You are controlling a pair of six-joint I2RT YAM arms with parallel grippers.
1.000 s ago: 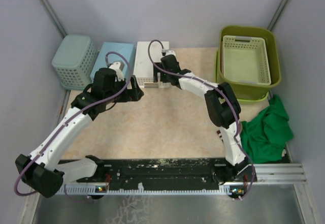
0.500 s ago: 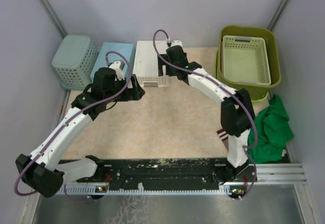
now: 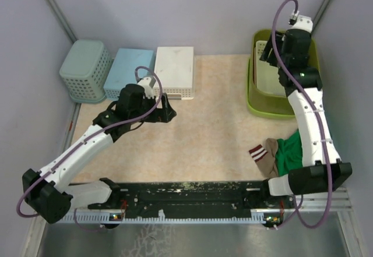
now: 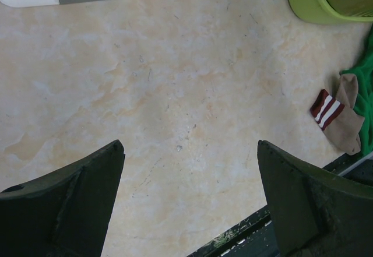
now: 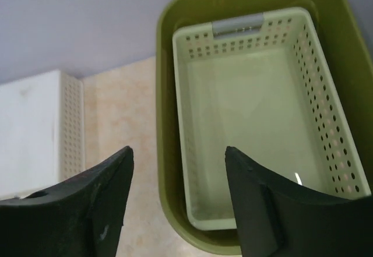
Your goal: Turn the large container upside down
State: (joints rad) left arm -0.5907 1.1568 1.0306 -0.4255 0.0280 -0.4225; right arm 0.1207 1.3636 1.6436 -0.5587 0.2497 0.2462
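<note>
The right gripper (image 5: 178, 155) has swung from the white perforated basket (image 3: 175, 64) to hover over the lime-green, smooth-walled plastic tub (image 3: 256, 102). The tub stands upright at far right, with a pale perforated basket (image 5: 250, 123) nested inside. Both the right gripper and the left gripper (image 4: 189, 146) are spread and empty, so the tub is not yet grasped.

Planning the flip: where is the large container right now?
In the top view the large container stands upright in the far right corner, with a pale perforated basket nested inside.

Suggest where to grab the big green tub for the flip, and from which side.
On the large container, pinch the long wall facing mid-table, just under the rolled rim, from above: the pale basket nested inside seems to leave a slim gap there for one of the fingers.
</note>
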